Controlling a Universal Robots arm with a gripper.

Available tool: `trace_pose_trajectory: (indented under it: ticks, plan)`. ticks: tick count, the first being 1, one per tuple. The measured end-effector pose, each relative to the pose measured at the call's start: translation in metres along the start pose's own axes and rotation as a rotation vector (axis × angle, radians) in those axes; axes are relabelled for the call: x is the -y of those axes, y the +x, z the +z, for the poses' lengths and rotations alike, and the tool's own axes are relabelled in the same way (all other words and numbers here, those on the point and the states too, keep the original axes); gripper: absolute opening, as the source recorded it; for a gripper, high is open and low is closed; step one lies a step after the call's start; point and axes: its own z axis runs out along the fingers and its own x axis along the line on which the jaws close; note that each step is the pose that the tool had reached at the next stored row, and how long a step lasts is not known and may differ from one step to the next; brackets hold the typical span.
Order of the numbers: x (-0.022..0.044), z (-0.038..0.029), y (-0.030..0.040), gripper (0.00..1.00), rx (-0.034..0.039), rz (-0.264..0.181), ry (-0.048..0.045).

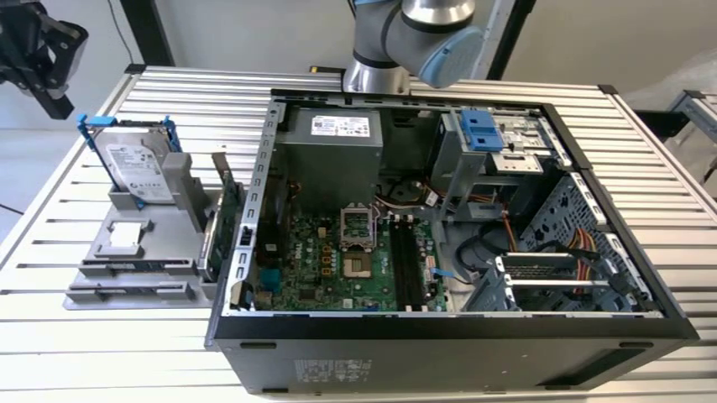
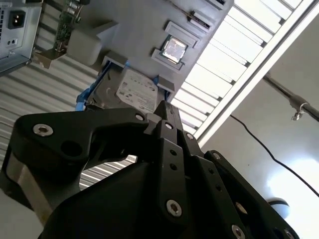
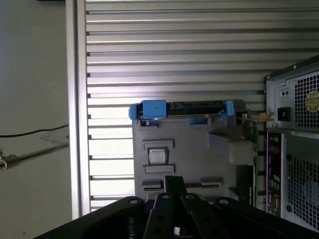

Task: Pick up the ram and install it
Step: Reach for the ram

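The ram (image 1: 133,267) is a thin green-blue stick lying in a slot at the near end of the grey parts holder (image 1: 146,227), at the exterior view's left. In the first wrist view the ram (image 3: 204,184) lies just beyond my fingertips (image 3: 172,180). My black gripper (image 1: 54,96) hangs high above the holder. In the second wrist view the gripper (image 2: 164,107) has its fingers pressed together with nothing between them. The open computer case (image 1: 448,327) fills the table's middle, with long black memory slots (image 1: 409,269) on its green motherboard.
On the holder stand a hard drive in a blue bracket (image 1: 140,168), a processor chip (image 1: 127,238) and an upright green expansion card (image 1: 230,201). The arm's base (image 1: 387,50) rises behind the case. The ribbed metal table (image 1: 101,353) ends close to the holder's left.
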Motion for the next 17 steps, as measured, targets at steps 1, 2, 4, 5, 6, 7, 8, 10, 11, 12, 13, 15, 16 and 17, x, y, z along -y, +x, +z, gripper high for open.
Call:
trace_pose_trajectory:
  ticks: [1, 2, 4, 5, 6, 7, 8, 10, 11, 12, 13, 15, 16, 17]
  plan:
    - [0.0012, -0.0001, -0.0002, 0.00, -0.0001, -0.002, 0.0000]
    - [0.0020, 0.0000, -0.0003, 0.00, -0.0001, -0.004, -0.0001]
    - [0.0031, 0.0000, -0.0006, 0.00, -0.0002, -0.006, -0.0001]
    - [0.0037, -0.0001, -0.0008, 0.00, -0.0003, -0.007, -0.0001]
    - [0.0044, -0.0001, -0.0010, 0.00, -0.0004, -0.009, -0.0002]
    - [0.0050, -0.0001, -0.0011, 0.00, -0.0005, -0.010, -0.0002]
    - [0.0057, -0.0001, -0.0013, 0.00, -0.0005, -0.011, -0.0002]
    - [0.0063, -0.0001, -0.0017, 0.00, -0.0006, -0.013, -0.0003]
    - [0.0066, -0.0001, -0.0019, 0.00, -0.0006, -0.014, -0.0003]
    - [0.0071, -0.0001, -0.0021, 0.00, -0.0007, -0.015, -0.0003]
    - [0.0076, -0.0001, -0.0024, 0.00, -0.0008, -0.017, -0.0003]
    - [0.0083, -0.0001, -0.0031, 0.00, -0.0008, -0.020, -0.0004]
    - [0.0086, -0.0001, -0.0032, 0.00, -0.0009, -0.021, -0.0004]
    - [0.0089, -0.0001, -0.0035, 0.00, -0.0010, -0.022, -0.0004]
